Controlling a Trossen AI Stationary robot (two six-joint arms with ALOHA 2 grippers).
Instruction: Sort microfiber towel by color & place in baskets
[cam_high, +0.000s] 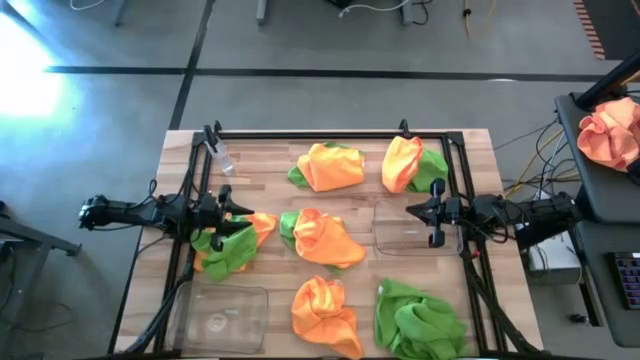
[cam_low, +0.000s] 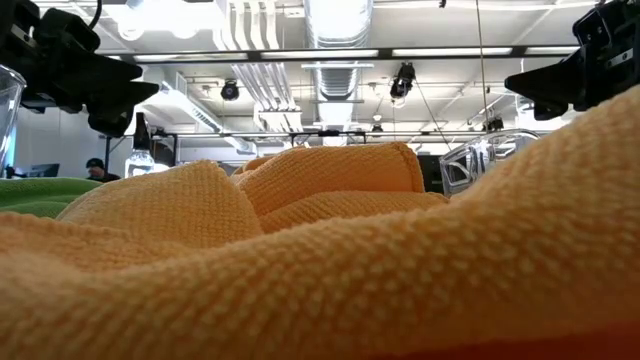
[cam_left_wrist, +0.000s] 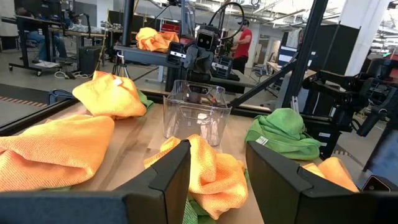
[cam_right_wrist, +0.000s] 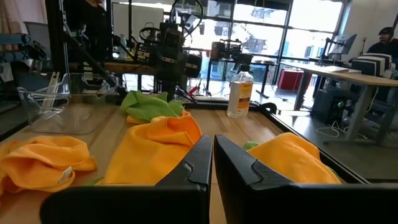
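Note:
Orange and lime-green microfiber towels lie in crumpled heaps on the wooden table: two orange-over-green heaps at the far side, one in the middle, a green-over-orange one at the left, an orange one and a green one near the front. One clear basket stands at the near left, the other right of the middle. My left gripper hovers open above the left heap, pointing level at the middle orange towel. My right gripper hovers shut, level, over the right basket's far edge.
A clear bottle stands at the far left, also in the right wrist view. A black frame rims the table. A peach cloth lies on a stand off the table's right. An orange towel fills the low view.

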